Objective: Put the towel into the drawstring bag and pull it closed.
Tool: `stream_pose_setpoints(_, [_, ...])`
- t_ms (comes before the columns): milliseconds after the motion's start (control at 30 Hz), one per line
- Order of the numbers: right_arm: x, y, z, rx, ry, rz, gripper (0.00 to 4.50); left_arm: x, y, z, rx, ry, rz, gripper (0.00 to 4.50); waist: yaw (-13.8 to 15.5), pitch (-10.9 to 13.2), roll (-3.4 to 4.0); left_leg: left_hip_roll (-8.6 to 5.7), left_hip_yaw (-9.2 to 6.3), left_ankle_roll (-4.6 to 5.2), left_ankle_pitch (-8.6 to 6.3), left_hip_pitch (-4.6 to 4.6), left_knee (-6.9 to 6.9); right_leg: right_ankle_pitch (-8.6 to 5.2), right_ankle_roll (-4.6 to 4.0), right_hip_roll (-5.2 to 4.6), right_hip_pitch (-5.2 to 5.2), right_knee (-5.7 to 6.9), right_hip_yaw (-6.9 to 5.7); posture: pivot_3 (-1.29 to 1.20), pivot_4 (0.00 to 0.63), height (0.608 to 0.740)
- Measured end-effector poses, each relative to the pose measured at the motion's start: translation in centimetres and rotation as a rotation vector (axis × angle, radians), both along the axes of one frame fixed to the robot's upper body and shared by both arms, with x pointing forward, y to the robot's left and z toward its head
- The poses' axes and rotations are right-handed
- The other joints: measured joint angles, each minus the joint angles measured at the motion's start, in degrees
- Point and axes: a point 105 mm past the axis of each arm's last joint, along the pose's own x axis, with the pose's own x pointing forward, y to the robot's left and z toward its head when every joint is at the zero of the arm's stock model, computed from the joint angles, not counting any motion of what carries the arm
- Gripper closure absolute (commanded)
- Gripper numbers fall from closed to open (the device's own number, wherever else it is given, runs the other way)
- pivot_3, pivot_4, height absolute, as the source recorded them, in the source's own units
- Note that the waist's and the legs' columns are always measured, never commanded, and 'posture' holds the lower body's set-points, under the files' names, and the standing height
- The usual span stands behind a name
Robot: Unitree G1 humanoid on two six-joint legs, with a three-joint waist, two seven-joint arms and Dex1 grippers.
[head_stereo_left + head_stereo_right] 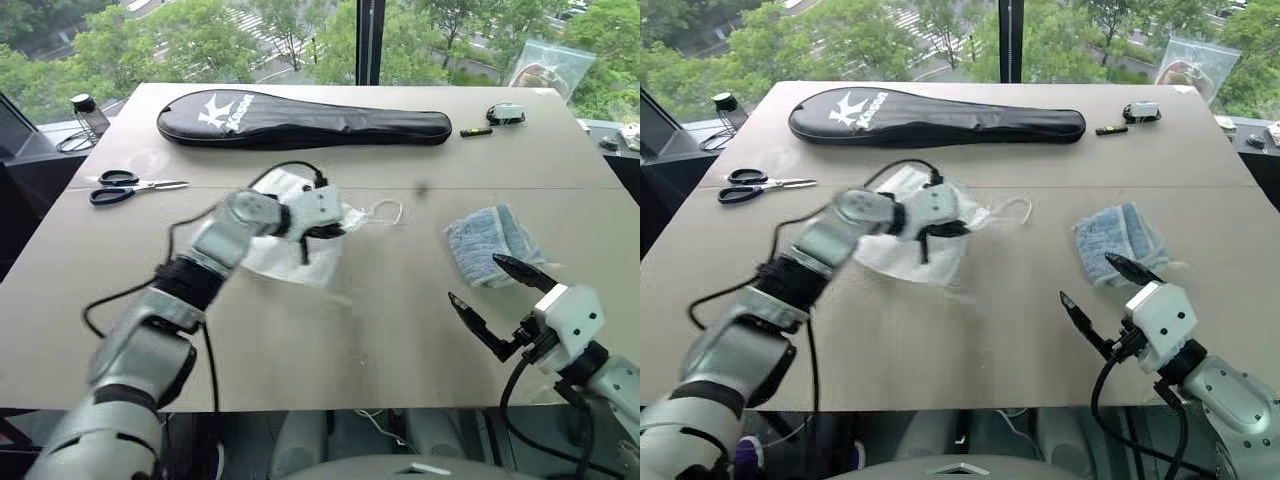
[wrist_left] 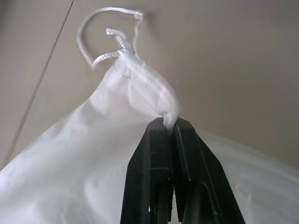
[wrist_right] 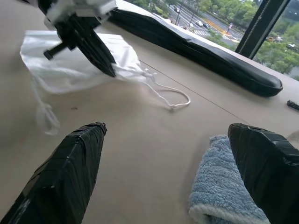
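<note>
One milky drawstring bag (image 2: 93, 177) pinched near its corded mouth by left end effector (image 2: 170, 128).
Pale-blue towel (image 1: 490, 243) partly hidden behind wide-open, empty right end effector (image 1: 492, 290).

The left gripper (image 2: 169, 128) reaches forward and down, its fingers pinched together; the right gripper (image 1: 500, 295) hovers level, its fingers spread wide
</note>
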Motion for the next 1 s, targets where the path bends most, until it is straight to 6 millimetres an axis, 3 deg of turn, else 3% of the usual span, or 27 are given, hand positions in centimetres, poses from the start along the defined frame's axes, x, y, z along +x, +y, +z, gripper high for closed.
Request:
stream_pose_setpoints(133, [0.2,1.2,0.3,0.002,-0.015,0.064,0.0,0.4,3.0,1.6,0.048,-0.002,-0.102,4.42,0.9,0.0,-0.06,-0.05,-0.03,0.04,-0.02,-0.26,0.11,0.03,0.11,-0.02,-0.13,-0.03,-0.05,0.0,0.15,0.74])
stream_pose_setpoints(233, [0.6,2.4,0.4,0.008,-0.024,0.122,0.0,0.1,5.3,0.8,0.031,0.17,-0.062,3.6,0.6,0.0,-0.1,-0.04,-0.03,0.04,-0.02,-0.27,0.1,0.01,0.39,0.03,-0.18,0.01,-0.05,0.0,0.15,0.74])
stream_pose_setpoints(333, [0.9,2.8,-0.2,0.006,-0.007,0.14,0.0,-0.3,7.1,-0.7,0.011,0.274,0.009,2.21,-0.1,0.1,-0.16,-0.02,-0.09,0.05,-0.02,-0.28,0.07,0.0,0.4,0.04,-0.18,0.04,-0.08,0.0,0.15,0.74])
stream_pose_setpoints(467, [1.0,3.0,-0.3,0.008,-0.012,0.147,0.0,-0.5,8.6,-0.9,-0.093,0.318,0.128,2.21,-0.6,0.2,-0.29,0.01,-0.11,0.05,-0.02,-0.3,0.08,0.03,0.38,0.0,-0.18,0.06,-0.09,0.0,0.15,0.74])
stream_pose_setpoints(567, [1.0,3.1,-0.6,0.015,-0.009,0.144,0.0,-1.6,9.0,-1.0,-0.162,0.188,0.216,2.21,-1.1,0.2,-0.27,0.2,-0.2,0.04,-0.02,-0.18,0.0,0.12,0.23,-0.07,-0.19,0.1,0.06,0.0,0.15,0.74])
stream_pose_setpoints(767, [0.9,3.4,-1.3,0.025,0.01,0.145,0.0,-5.6,6.6,-2.5,-0.224,0.046,0.362,2.21,-0.2,0.2,-0.26,0.17,-0.21,0.04,-0.02,-0.18,0.05,0.13,0.24,-0.14,-0.16,0.13,-0.07,0.0,0.15,0.74])
stream_pose_setpoints(867, [1.1,3.5,-1.1,0.023,-0.001,0.155,0.0,-5.1,6.4,-1.3,-0.2,-0.143,0.459,2.21,0.7,0.2,-0.26,0.07,-0.16,0.04,0.0,-0.04,0.12,-0.11,0.25,-0.04,-0.05,0.14,-0.15,0.0,0.15,0.74])
stream_pose_setpoints(1000, [1.7,3.3,-1.1,0.013,-0.002,0.162,0.0,-4.8,7.0,-1.4,-0.122,-0.386,0.556,2.21,0.6,0.2,-0.24,0.08,-0.02,0.03,0.0,0.25,0.07,-0.11,0.25,-0.03,0.16,0.15,0.01,0.0,0.15,0.74])
